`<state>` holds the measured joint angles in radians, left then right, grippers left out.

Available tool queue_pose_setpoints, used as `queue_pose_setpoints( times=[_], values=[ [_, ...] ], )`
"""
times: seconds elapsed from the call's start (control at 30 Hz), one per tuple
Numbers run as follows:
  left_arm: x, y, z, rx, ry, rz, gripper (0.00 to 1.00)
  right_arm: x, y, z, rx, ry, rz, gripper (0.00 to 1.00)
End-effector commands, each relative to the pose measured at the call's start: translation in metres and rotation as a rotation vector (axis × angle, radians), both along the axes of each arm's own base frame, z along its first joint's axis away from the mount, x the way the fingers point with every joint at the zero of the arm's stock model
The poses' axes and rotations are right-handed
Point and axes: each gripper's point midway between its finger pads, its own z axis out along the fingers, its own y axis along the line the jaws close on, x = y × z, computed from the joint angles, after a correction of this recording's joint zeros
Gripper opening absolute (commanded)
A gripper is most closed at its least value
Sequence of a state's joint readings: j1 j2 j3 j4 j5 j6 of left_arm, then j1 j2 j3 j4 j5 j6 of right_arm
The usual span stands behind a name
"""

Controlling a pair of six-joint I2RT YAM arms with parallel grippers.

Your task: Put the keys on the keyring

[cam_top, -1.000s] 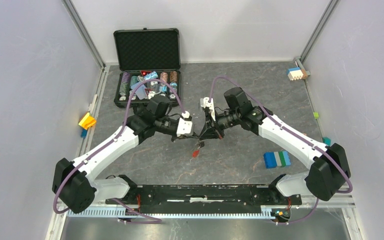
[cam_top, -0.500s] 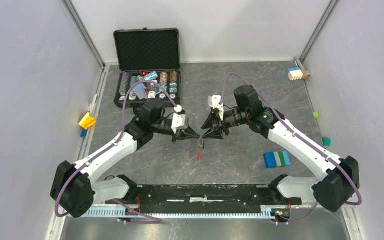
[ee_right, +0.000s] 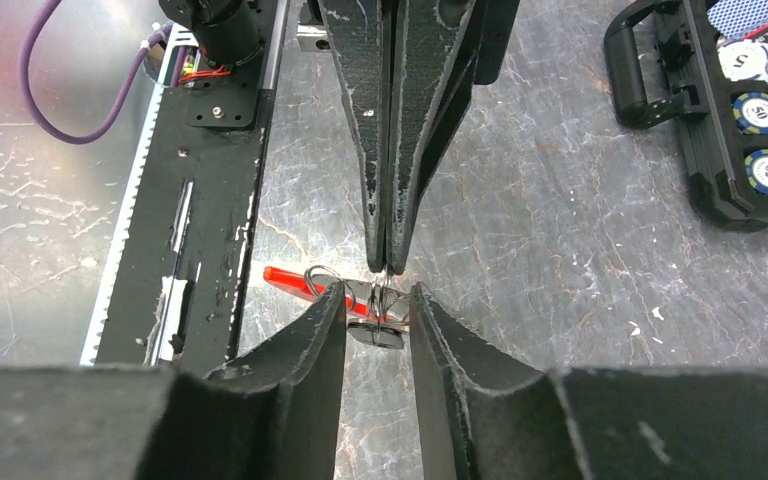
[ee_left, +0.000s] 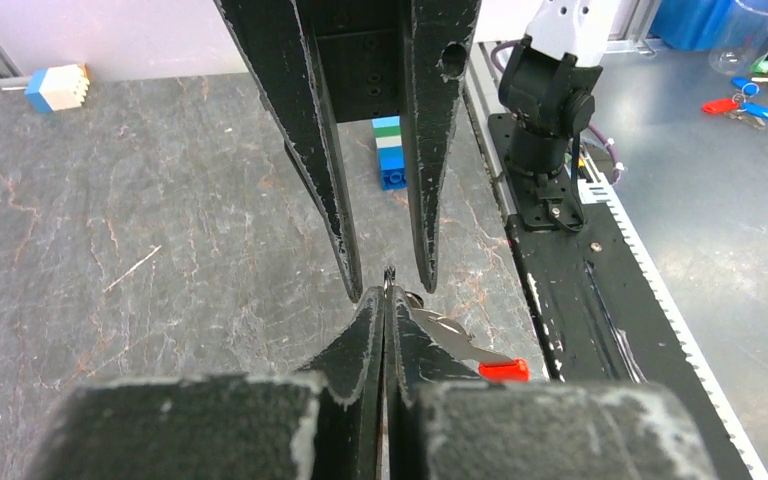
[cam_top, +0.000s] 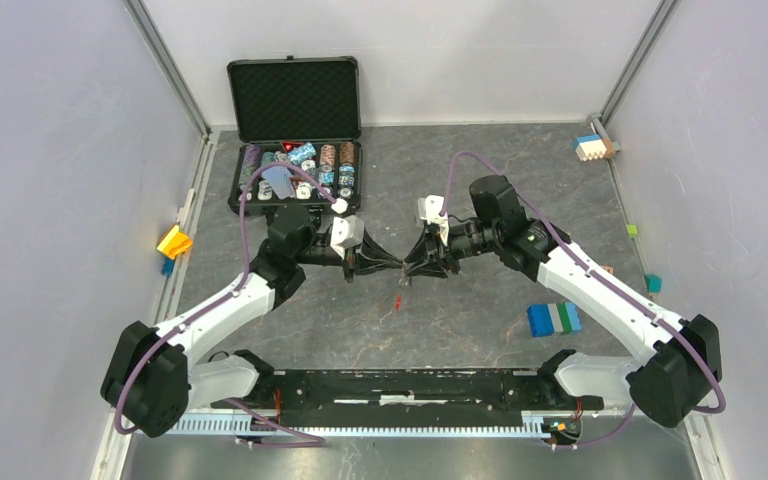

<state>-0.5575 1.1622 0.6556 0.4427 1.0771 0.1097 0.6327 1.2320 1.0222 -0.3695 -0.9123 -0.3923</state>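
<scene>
Mira: Both arms have shifted in the last second. The left arm (cam_top: 230,300) has drawn its wrist back toward the case (cam_top: 293,100), and the right arm (cam_top: 590,280) has risen a little. The right gripper (cam_top: 417,268), shut a second ago, now has its jaws parted. The two meet tip to tip above the middle of the table (cam_top: 520,190).

Joss: What does each one hold?

Mira: The left gripper (ee_left: 384,300) is pinched fully together on what looks like the thin wire of the keyring (ee_right: 318,277). The ring hangs in the air between the tips, with its red tag (ee_left: 505,370) dangling lower. The right gripper is partly open and grips nothing. Its fingers straddle the ring and the key (ee_left: 450,338), which hangs just beside the left tips.

Joss: How should the robot do this step well?

Mira: The right gripper probably needs a fresh hold. It should close squarely on the key's head, not on the wire, while the left stays motionless. A glancing pinch could set the ring swinging or knock the key loose.

Joss: Which view tells what?

Mira: From above, the ring can be seen hanging off the table, but the metal is too small to read. The left wrist shows the silver blade and the tag off to one side. The right wrist shows the wire loop and a dark lump, likely the head, between its own fingers. Neither view settles whether the key is already threaded.
</scene>
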Motion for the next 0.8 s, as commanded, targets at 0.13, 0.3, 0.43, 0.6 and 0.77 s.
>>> queue_pose_setpoints(
  times=[0.13, 0.3, 0.43, 0.6, 0.77],
  values=[
    [-0.007, 0.000, 0.021, -0.077, -0.037, -0.031, 0.02, 0.007, 0.003, 0.011, 0.029, -0.044, -0.011, 0.30],
    [-0.006, 0.001, 0.017, -0.073, -0.030, -0.023, 0.02, 0.006, 0.003, 0.013, 0.036, -0.053, -0.010, 0.29],
    [-0.004, 0.000, 0.016, -0.076, -0.036, -0.020, 0.02, 0.006, 0.003, 0.013, 0.036, -0.052, -0.009, 0.21],
    [-0.004, 0.001, 0.013, -0.068, -0.022, -0.015, 0.02, 0.006, 0.003, 0.015, 0.041, -0.057, -0.009, 0.00],
    [-0.003, 0.001, 0.009, -0.051, -0.024, -0.013, 0.02, 0.013, 0.002, 0.015, 0.025, -0.067, -0.049, 0.00]
  ],
)
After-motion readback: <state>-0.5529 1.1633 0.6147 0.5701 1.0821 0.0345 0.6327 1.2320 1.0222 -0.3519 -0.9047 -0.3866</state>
